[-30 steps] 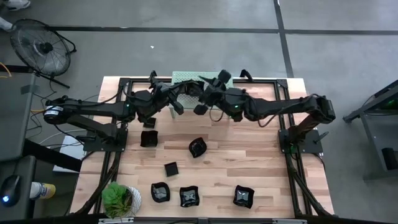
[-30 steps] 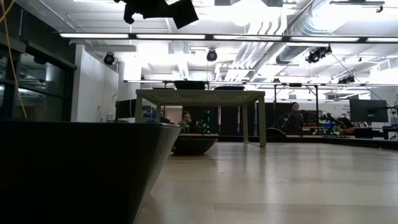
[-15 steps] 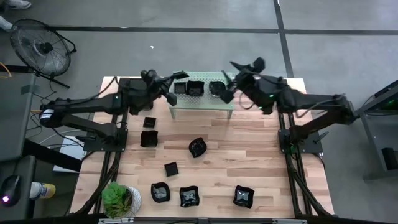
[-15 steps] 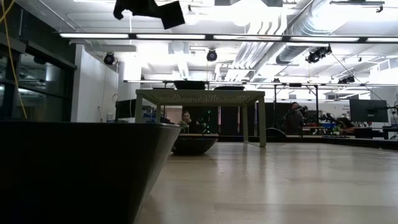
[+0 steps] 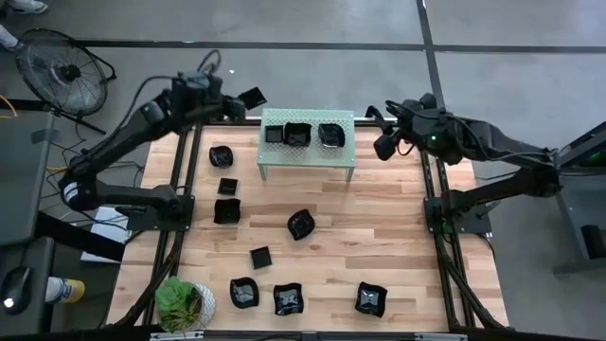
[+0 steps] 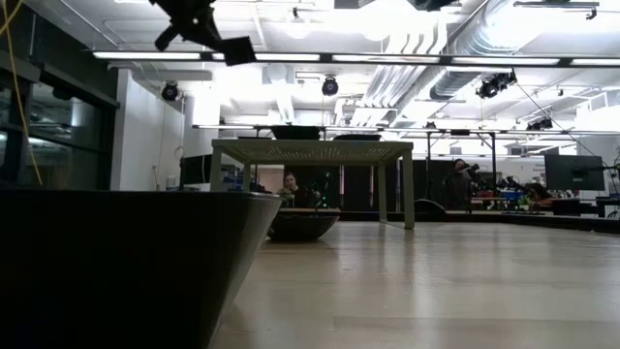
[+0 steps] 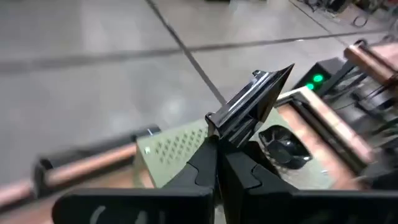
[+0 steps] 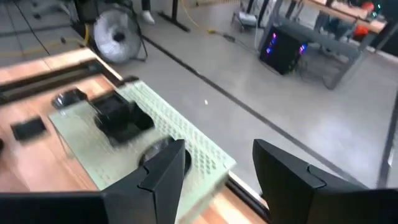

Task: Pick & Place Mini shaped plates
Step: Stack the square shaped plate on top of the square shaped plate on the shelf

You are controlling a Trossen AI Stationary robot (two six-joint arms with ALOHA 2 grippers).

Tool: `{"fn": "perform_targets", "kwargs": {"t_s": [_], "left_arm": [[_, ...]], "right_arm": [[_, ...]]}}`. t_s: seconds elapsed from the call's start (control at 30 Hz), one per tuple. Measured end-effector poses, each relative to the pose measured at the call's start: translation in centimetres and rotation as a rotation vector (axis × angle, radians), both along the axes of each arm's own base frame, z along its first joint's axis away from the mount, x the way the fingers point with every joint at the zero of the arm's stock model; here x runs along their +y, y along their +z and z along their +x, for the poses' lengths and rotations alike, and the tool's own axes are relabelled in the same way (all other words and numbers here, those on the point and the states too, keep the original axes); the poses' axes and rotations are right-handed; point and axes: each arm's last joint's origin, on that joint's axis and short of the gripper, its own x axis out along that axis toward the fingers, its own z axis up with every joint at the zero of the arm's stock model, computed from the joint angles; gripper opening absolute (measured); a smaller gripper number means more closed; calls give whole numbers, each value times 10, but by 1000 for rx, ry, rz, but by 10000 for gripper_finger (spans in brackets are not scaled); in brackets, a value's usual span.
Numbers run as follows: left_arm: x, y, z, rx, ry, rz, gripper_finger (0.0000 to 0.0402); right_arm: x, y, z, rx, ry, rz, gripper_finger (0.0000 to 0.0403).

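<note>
The left gripper hangs off the shelf's far left corner, pinching a small black plate. The right gripper, fingers spread and empty, hovers just right of the shelf, which carries three plates; more lie scattered on the table.

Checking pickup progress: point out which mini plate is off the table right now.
The square plate pinched on edge in the left gripper, raised beside the green shelf; every other plate rests on shelf or table.
</note>
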Motion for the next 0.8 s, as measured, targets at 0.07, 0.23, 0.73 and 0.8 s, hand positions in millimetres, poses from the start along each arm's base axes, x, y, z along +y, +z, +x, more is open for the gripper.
{"fn": "perform_targets", "kwargs": {"t_s": [0.07,0.23,0.73,0.8], "left_arm": [[11,-2,-7,-46,-15,-106,0],[42,-20,-12,-114,-71,-378,0],[90,-83,9,-105,-134,-886,0],[92,-86,11,-103,-119,-901,0]], "right_arm": [[-2,-2,-5,28,-11,16,185],[-8,-7,-17,97,-33,51,185],[-27,-35,-68,99,16,185,185],[-27,-42,-71,81,23,189,185]]}}
